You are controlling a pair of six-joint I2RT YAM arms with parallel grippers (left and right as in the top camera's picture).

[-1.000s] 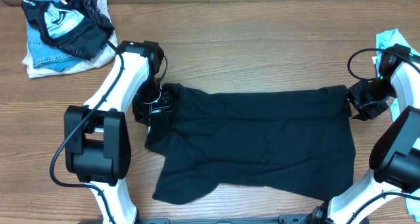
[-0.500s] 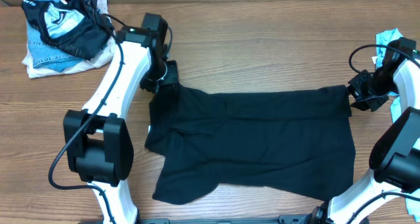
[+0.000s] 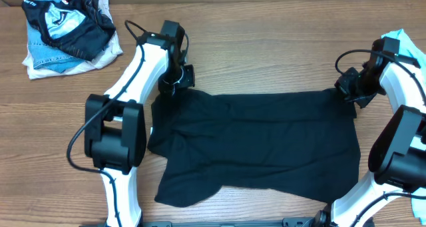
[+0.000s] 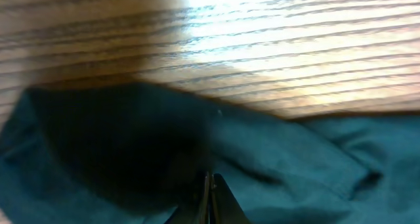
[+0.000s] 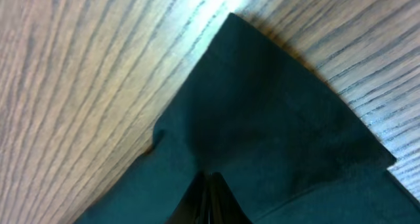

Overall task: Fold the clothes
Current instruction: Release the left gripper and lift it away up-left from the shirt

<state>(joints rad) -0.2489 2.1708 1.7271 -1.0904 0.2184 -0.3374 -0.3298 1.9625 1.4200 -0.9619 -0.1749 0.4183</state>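
Note:
The black T-shirt (image 3: 259,140) lies spread out on the wooden table (image 3: 266,54), with its near-left part rumpled. My left gripper (image 3: 174,87) is at the shirt's far-left corner. In the left wrist view its fingertips (image 4: 210,181) are pressed together on dark fabric (image 4: 295,152). My right gripper (image 3: 347,94) is at the far-right corner. The right wrist view shows it (image 5: 209,178) shut on the pointed corner of cloth (image 5: 262,106), with bare wood beyond. The neck label is hidden.
A pile of other clothes (image 3: 66,30), black-and-pale-blue patterned on top of denim and white, sits at the far left corner. A light blue cloth (image 3: 403,37) lies at the right edge behind the right arm.
The left gripper moved from the shirt's left edge up and right to its far corner and shut. The right gripper moved left onto the far-right corner and shut.

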